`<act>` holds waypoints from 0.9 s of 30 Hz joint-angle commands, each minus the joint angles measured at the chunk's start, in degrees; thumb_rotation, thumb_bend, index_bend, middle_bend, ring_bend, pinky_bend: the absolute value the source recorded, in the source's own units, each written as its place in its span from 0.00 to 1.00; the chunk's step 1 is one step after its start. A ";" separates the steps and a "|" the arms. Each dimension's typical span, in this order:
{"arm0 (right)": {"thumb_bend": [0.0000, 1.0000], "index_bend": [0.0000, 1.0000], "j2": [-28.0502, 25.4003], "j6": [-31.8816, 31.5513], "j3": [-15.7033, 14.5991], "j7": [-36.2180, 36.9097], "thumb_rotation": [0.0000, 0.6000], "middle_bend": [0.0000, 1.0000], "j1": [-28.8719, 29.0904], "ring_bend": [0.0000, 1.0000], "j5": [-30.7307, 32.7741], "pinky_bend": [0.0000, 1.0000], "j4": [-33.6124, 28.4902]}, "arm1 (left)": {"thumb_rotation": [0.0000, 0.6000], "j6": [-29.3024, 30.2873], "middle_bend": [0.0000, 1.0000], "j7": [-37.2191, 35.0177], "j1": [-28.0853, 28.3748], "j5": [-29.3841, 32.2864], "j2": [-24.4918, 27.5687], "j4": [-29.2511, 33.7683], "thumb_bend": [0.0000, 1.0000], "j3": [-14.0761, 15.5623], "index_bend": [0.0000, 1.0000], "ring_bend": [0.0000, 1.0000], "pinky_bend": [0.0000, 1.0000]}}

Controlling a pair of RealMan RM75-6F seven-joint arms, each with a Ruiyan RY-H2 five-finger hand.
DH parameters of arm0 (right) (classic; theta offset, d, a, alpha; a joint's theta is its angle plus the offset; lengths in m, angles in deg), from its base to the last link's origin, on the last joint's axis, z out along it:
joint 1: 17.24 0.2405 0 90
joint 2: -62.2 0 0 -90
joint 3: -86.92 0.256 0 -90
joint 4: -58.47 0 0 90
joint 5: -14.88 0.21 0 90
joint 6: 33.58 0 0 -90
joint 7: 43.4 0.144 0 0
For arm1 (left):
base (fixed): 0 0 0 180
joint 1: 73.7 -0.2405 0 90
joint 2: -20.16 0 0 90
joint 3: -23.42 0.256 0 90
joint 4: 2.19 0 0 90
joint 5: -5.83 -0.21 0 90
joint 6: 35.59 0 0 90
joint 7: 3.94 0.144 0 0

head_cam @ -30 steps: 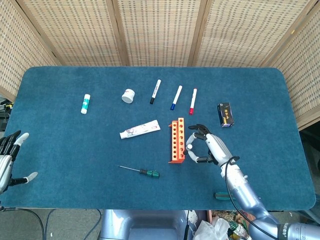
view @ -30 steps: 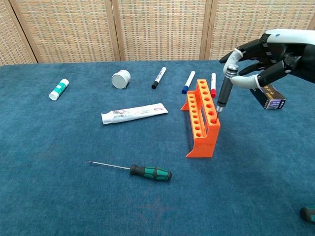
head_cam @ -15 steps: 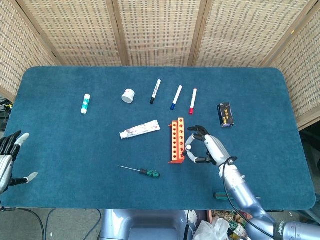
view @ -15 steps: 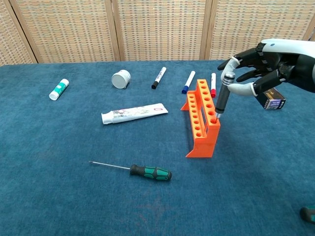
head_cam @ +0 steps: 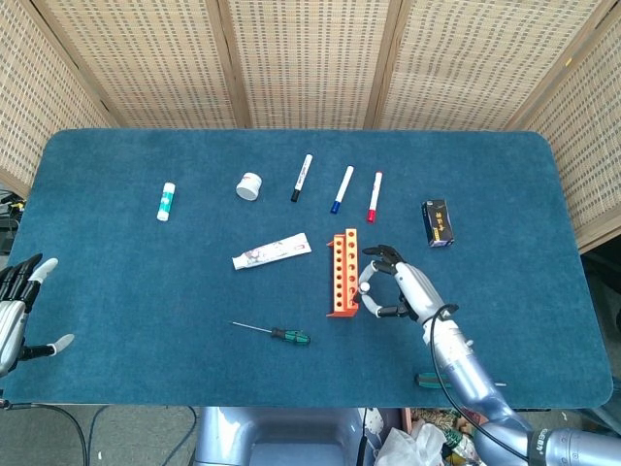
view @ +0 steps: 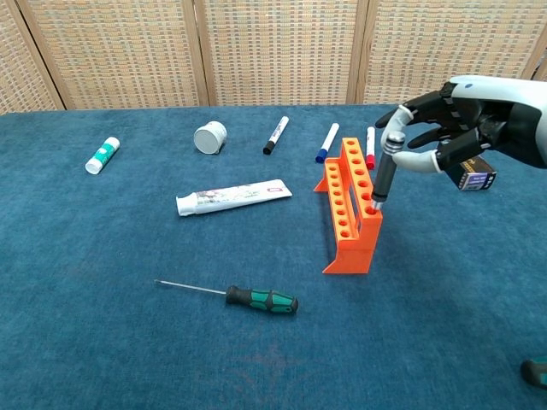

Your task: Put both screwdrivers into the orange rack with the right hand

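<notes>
Screwdriver at rack hole, right robot hand gripping

Right robot hand (view: 453,137) holds a grey-and-black screwdriver (view: 385,169) by the top of its handle, pinched between thumb and fingers; the remaining fingers are spread. The screwdriver stands nearly upright, tilted slightly, with its lower end at a hole near the front end of the orange rack (view: 349,207). How far the tip has gone in cannot be told. In the head view the right robot hand (head_cam: 396,284) sits just beside the right face of the rack (head_cam: 342,273).

The rack stands upright on the blue table (view: 102,290), with its row of holes running front to back.

The second screwdriver (view: 248,296), with a green-and-black handle, lies flat on the table, in front of and left of the rack, well apart from it. Its thin shaft points left.

A white tube (view: 232,197) lies left of the rack. Three markers lie behind the rack: one with a black cap (view: 275,135), one with a blue cap (view: 327,143), one with a red cap (view: 370,147). A small white jar (view: 209,137) lies left of the markers. A glue stick (view: 102,155) lies far left. A small dark box (view: 469,172) lies behind the right robot hand.

Left robot hand (head_cam: 15,311) sits at the left front edge of the table, fingers apart, holding nothing.
</notes>
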 commanded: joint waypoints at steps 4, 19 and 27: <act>0.56 0.63 0.40 0.41 -0.21 0.39 1.00 0.14 -0.06 0.00 -0.41 0.13 0.46 | 1.00 -0.03 0.00 0.07 0.03 0.05 -0.04 0.02 0.00 0.00 0.00 0.00 0.00; 0.56 0.63 1.82 0.39 -0.11 2.23 1.00 0.14 -0.46 0.00 -1.96 0.13 2.03 | 1.00 -0.18 0.00 0.67 0.19 0.42 -0.26 -0.02 0.00 -0.07 0.00 0.00 0.00; 0.56 0.63 2.27 0.59 -0.03 3.13 1.00 0.14 -0.67 0.00 -2.04 0.13 2.47 | 1.00 -0.18 0.00 0.88 0.21 0.47 -0.31 0.08 0.00 -0.05 0.00 0.00 0.00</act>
